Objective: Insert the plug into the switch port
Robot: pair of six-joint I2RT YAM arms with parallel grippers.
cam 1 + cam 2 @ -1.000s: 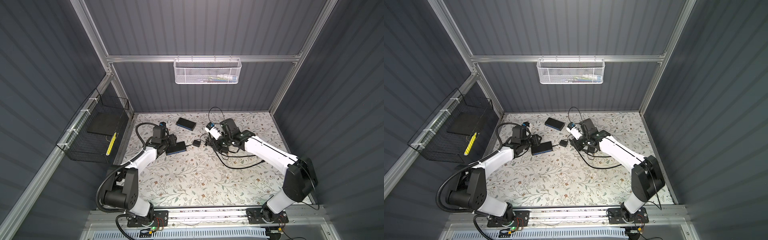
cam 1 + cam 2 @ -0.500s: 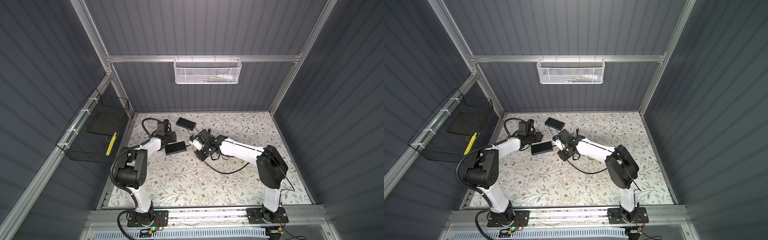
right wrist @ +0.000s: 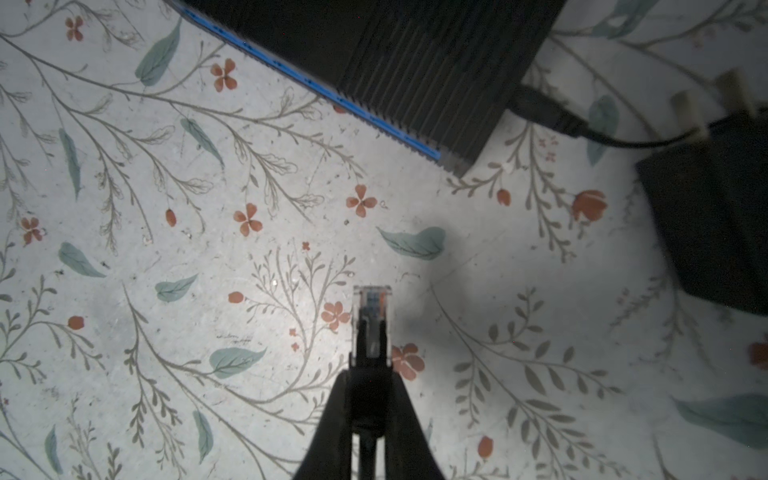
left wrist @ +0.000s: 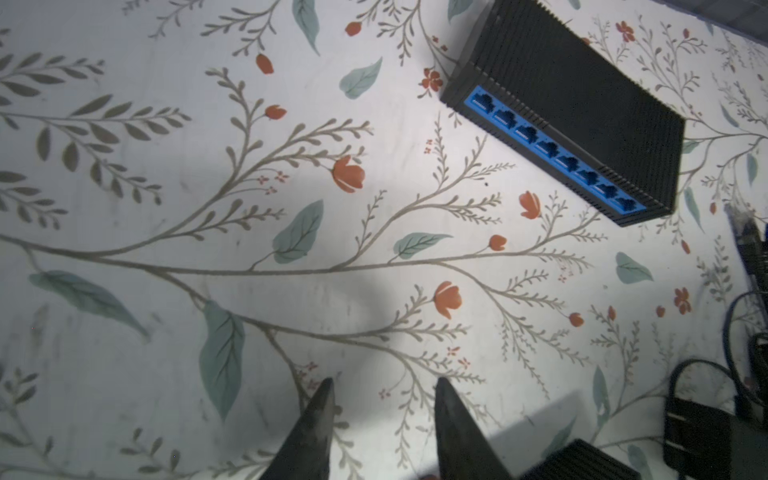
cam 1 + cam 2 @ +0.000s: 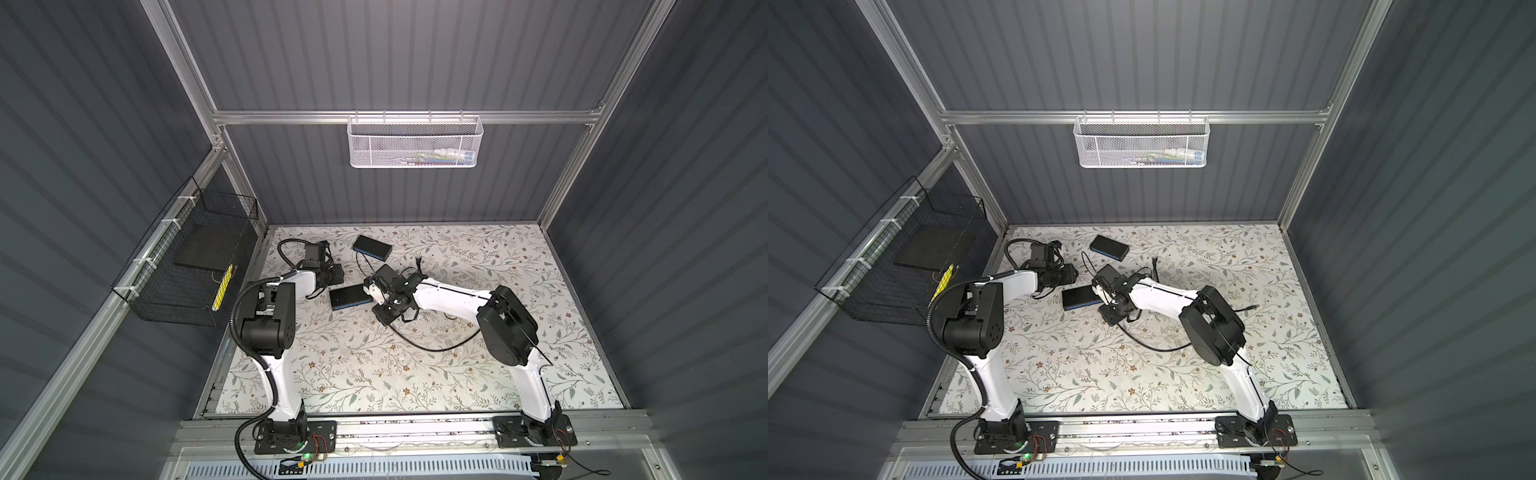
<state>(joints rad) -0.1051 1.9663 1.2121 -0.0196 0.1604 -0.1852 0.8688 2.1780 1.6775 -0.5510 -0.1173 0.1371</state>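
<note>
A clear plug (image 3: 371, 316) on a black cable sticks out from my right gripper (image 3: 370, 376), which is shut on its boot. It hangs over the floral mat, apart from the blue side face (image 3: 316, 89) of the near black switch (image 3: 395, 50); no single switch port can be made out on it. In both top views the right gripper (image 5: 371, 287) is at the right end of that switch (image 5: 348, 296). My left gripper (image 4: 385, 382) is open and empty, above bare mat, just behind the near switch (image 5: 1079, 297) in a top view. A second switch (image 4: 582, 104) shows its row of blue ports (image 4: 548, 147).
A power cable (image 3: 552, 118) is plugged into the near switch's end, and a black power adapter (image 3: 715, 208) lies beside it. Loose black cable (image 5: 432, 345) curls on the mat under the right arm. A wire basket (image 5: 187, 266) hangs on the left wall.
My right gripper has carried the plug left, up to the near switch. The left arm has come down, and its jaws have narrowed slightly.
</note>
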